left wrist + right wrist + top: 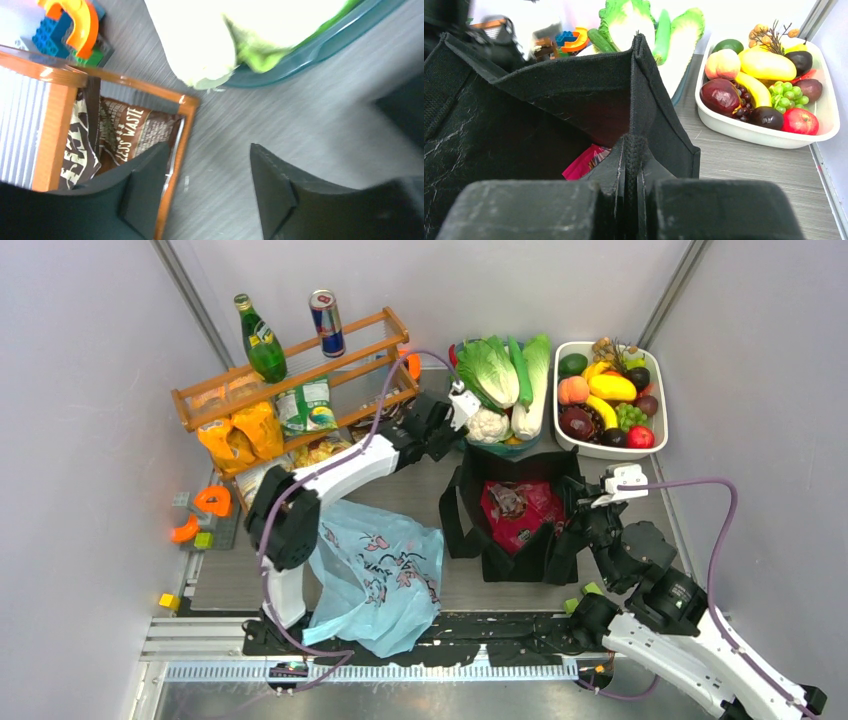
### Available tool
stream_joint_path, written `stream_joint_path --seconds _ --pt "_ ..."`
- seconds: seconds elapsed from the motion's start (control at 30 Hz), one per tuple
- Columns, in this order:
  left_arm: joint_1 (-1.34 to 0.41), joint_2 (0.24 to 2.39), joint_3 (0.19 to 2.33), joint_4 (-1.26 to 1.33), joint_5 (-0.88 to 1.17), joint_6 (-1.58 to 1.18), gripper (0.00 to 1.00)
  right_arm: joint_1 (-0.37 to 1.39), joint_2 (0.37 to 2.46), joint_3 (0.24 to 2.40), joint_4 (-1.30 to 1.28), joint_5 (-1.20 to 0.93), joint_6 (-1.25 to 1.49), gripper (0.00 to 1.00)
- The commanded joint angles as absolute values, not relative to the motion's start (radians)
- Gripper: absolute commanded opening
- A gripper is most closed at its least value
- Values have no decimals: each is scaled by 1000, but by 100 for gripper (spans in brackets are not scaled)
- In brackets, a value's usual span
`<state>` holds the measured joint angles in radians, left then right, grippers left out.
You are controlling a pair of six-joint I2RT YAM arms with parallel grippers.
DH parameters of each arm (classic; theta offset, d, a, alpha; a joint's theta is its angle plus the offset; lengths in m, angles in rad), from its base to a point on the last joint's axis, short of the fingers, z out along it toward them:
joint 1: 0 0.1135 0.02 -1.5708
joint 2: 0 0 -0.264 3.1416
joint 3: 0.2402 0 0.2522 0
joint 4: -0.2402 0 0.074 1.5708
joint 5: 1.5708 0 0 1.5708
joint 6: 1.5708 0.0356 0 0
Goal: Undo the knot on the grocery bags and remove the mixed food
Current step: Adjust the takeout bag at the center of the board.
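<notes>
The black tote (470, 520) stands open mid-table with a shiny pink-red snack packet (520, 512) inside. My right gripper (578, 520) is shut on the tote's right rim seam (635, 150), and the pink packet (583, 164) shows below it. The light-blue plastic bag (385, 575) lies slumped at the front left. My left gripper (452, 422) is open and empty above the table (209, 150), between the wooden rack and the vegetable tray. The cabbage (490, 370), cucumber (520, 370) and leek (535, 390) lie in that tray. No knot shows.
A wooden rack (290, 380) at the back left holds crisp packs, a brown packet (125, 135), a green bottle (260, 340) and a can (326, 322). A white tray of fruit (600, 448) stands at the back right. Toy blocks (200, 510) lie at the left edge.
</notes>
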<state>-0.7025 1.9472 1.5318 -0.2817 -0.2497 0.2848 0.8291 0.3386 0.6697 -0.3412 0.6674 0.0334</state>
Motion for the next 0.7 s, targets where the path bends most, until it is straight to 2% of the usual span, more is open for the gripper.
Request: stream_joint_path --seconds 0.0,0.07,0.27,0.37,0.5,0.67 --pt "-711 1743 1496 -287 -26 143 76 828 354 762 -317 651 6 5" --pt "-711 1667 1437 -277 78 94 85 826 367 768 -324 639 6 5" --pt "-710 1387 1255 -222 184 8 92 827 388 751 -322 633 7 5" --pt "-712 1273 1282 -239 268 -34 96 827 422 741 -312 604 6 5" --pt "-750 1165 1321 -223 318 -60 96 827 448 746 -268 544 5 5" --pt "-865 1143 1325 -214 327 -67 97 827 519 839 -246 527 -49 5"
